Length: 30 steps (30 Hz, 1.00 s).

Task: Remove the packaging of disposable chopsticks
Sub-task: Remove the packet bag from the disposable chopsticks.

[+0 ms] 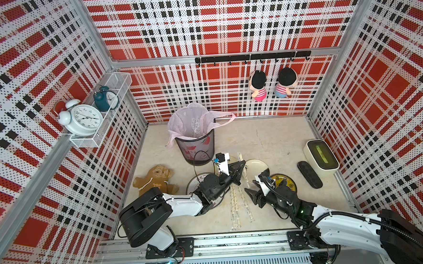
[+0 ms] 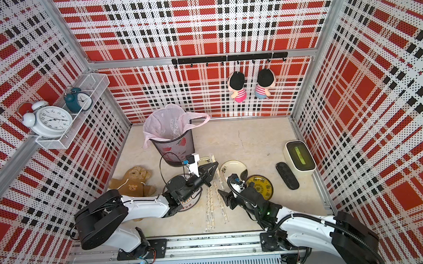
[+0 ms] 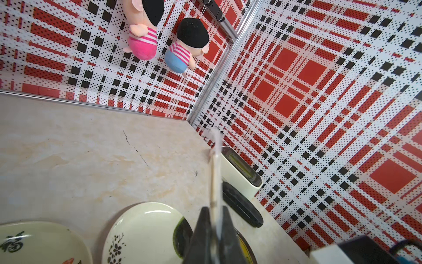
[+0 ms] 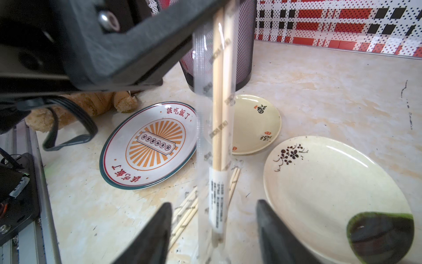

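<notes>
A pair of disposable chopsticks [image 4: 218, 114] in its clear packaging [image 4: 201, 137] hangs above the table. My left gripper [image 1: 242, 170] [image 3: 215, 209] is shut on it partway along, and the pale sticks [image 3: 214, 173] stick out past its fingertips. My right gripper [image 1: 253, 186] [image 4: 214, 203] is open. The wrapped pair's lower end, with a white paper label, hangs between its fingers without touching either. Three more wrapped pairs [image 1: 234, 206] [image 2: 221, 204] lie flat on the table between the arms.
A mesh bin [image 1: 196, 148] with a pink liner stands behind my left gripper. Several plates lie around: an orange-patterned one [image 4: 148, 146], cream ones [image 1: 255, 167] [image 4: 255, 124], and a yellow-black one [image 1: 282, 182]. A teddy [image 1: 156, 180], a black case [image 1: 309, 174] and a cream box [image 1: 321, 160] flank them.
</notes>
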### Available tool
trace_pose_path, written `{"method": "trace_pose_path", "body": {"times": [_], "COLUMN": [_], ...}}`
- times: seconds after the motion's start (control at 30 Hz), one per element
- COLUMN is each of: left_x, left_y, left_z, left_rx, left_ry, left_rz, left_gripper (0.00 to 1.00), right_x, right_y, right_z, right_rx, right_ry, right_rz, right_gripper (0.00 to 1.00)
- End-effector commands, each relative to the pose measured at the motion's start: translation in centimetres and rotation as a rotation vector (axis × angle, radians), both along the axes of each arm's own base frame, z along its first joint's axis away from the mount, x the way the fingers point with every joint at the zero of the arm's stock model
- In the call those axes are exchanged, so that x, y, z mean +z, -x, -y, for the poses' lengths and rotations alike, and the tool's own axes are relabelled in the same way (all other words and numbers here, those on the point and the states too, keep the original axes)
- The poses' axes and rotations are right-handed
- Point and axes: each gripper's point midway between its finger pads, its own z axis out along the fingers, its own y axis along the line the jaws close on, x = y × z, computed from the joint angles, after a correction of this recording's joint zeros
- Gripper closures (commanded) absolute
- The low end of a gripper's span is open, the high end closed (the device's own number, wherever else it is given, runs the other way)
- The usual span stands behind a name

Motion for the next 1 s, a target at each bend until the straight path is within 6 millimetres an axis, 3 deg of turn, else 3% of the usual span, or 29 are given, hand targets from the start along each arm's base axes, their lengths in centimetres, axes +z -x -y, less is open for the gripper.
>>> {"method": "trace_pose_path", "body": {"times": [0.0, 0.17, 0.33, 0.5, 0.67, 0.9, 0.97], "left_x": [2.8, 5.3, 7.0, 7.9, 8.6, 8.3, 8.3], "left_y": [0.5, 2.1, 4.5, 5.7, 6.4, 6.5, 6.4], "left_z": [0.5, 0.3, 0.4, 0.0, 0.1, -0.1, -0.2], "left_rx": [-0.022, -0.101, -0.188, -0.217, -0.240, -0.234, -0.226], "left_ry": [-0.036, -0.061, -0.102, -0.092, -0.082, -0.088, -0.088], "left_rz": [0.099, 0.213, 0.335, 0.383, 0.411, 0.410, 0.407], "left_gripper": [1.00, 1.00, 1.00, 1.00, 1.00, 1.00, 1.00], "right_x": [3.7, 6.7, 7.4, 6.7, 6.2, 5.4, 5.4], "right_y": [0.2, 1.6, 2.7, 2.4, 2.7, 2.3, 2.3], "right_z": [0.5, 0.7, 0.1, -1.2, -2.5, -2.3, -2.4], "right_rx": [0.024, 0.197, 0.324, 0.374, 0.455, 0.429, 0.430], "right_ry": [-0.122, -0.218, -0.213, -0.189, -0.204, -0.188, -0.191], "right_rz": [0.134, 0.204, 0.240, 0.228, 0.231, 0.249, 0.248], "right_gripper": [0.00, 0.00, 0.05, 0.20, 0.43, 0.74, 0.76]}}
